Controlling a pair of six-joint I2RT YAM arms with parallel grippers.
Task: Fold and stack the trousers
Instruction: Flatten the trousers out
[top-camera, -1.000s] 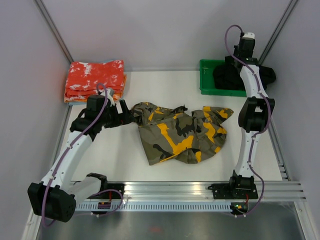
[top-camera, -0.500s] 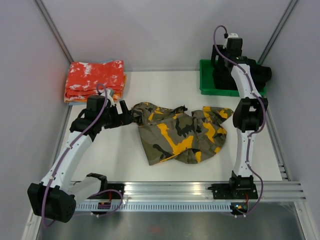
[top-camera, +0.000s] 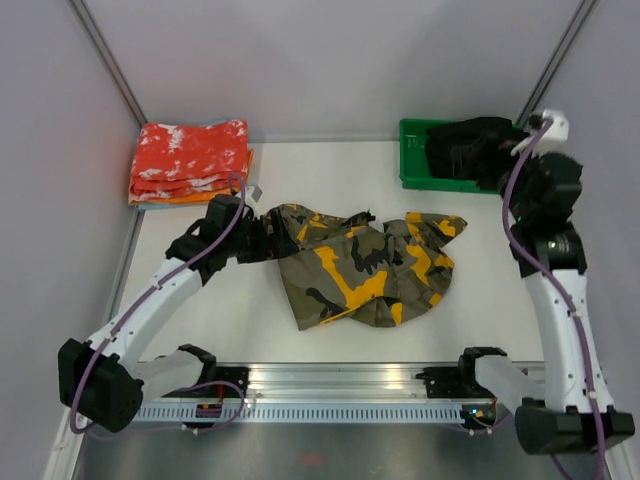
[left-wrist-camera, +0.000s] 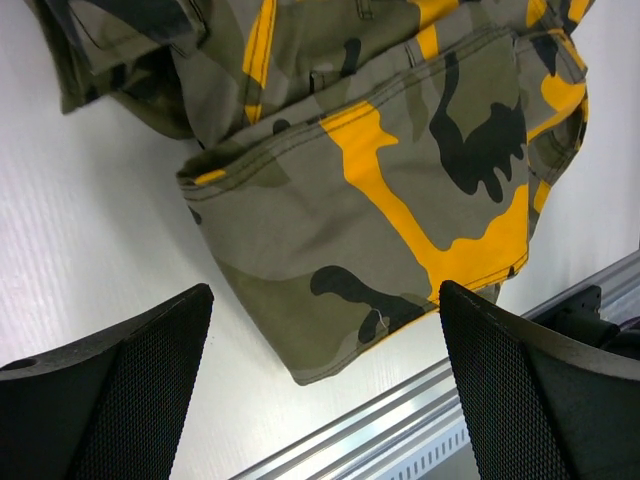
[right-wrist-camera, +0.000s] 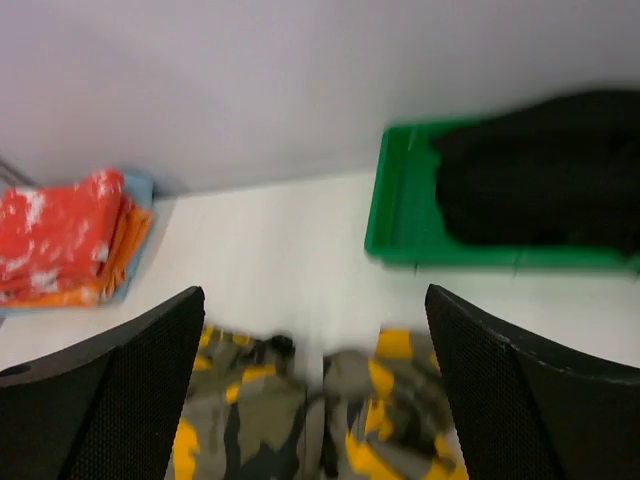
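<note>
The camouflage trousers lie crumpled in the middle of the white table, olive-grey with black and yellow-orange patches. My left gripper hovers at their left edge. In the left wrist view it is open, and a folded edge of the trousers lies below and beyond its fingers, untouched. My right arm is raised at the right side of the table. Its gripper is open and empty, high above the trousers, which look blurred in the right wrist view.
A green tray at the back right holds a plain black garment. Folded red-orange speckled cloths are stacked at the back left. An aluminium rail runs along the near edge. Grey walls close in the sides.
My right arm has pulled back from over the green tray and swung to the right, leaving the black garment in the tray. My left gripper has edged right toward the trousers.
</note>
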